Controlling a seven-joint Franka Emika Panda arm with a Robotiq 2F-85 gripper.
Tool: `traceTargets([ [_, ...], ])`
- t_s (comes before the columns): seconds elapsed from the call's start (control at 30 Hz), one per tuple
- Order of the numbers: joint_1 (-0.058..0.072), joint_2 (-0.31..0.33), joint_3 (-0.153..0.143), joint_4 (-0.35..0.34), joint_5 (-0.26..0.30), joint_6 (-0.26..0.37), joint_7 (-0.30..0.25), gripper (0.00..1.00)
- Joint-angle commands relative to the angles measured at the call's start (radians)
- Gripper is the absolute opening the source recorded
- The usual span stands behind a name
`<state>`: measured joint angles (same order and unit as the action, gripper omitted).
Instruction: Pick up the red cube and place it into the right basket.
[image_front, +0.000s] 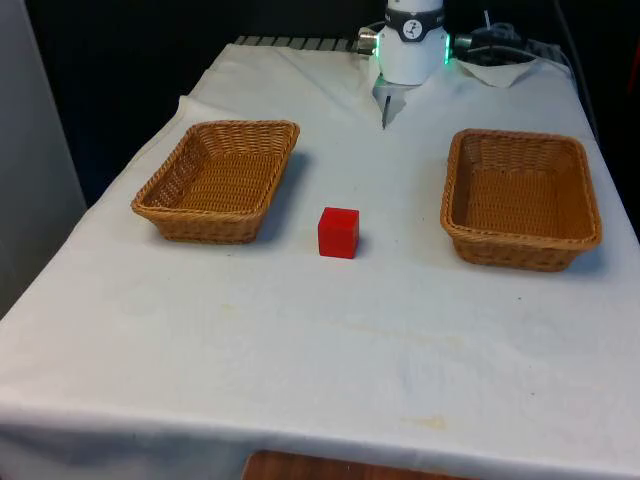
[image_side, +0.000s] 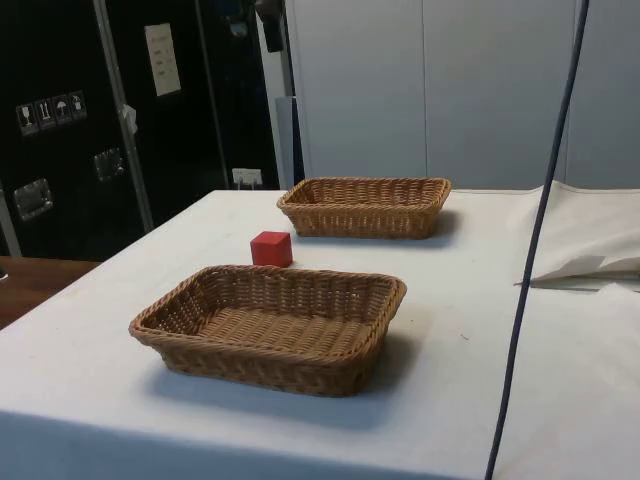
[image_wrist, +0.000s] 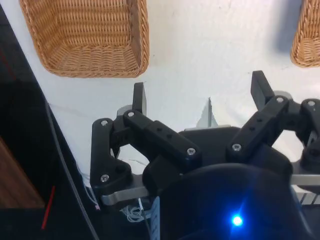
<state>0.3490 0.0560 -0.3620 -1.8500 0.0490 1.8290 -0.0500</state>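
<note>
White-clothed desk (image_front: 300, 340), near edge foremost, carrying three objects in a row. At the front view's left, a shallow wicker basket (image_front: 218, 180) stands upright with only its woven floor showing. At centre, the red cube (image_front: 338, 232) rests on the cloth between the two baskets, well apart from both and a little nearer the camera than their far rims. At the front view's right, a second wicker basket (image_front: 521, 197) of like form. At the desk's far end, the gripper (image_wrist: 200, 97) hangs above bare cloth, its fingers (image_wrist: 138, 97) spread wide and holding nothing, well apart from the cube. Side view: cube (image_side: 271, 248) between the near basket (image_side: 270, 325) and the far basket (image_side: 365, 205).
</note>
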Motion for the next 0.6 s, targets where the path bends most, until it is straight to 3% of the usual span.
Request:
traceTargets([
  [0.0,0.002,0.013,0.002,0.002,0.005,0.011,0.003,1.00],
  [0.57,0.001,0.108,0.016,0.013,0.024,0.095,0.008,1.00],
])
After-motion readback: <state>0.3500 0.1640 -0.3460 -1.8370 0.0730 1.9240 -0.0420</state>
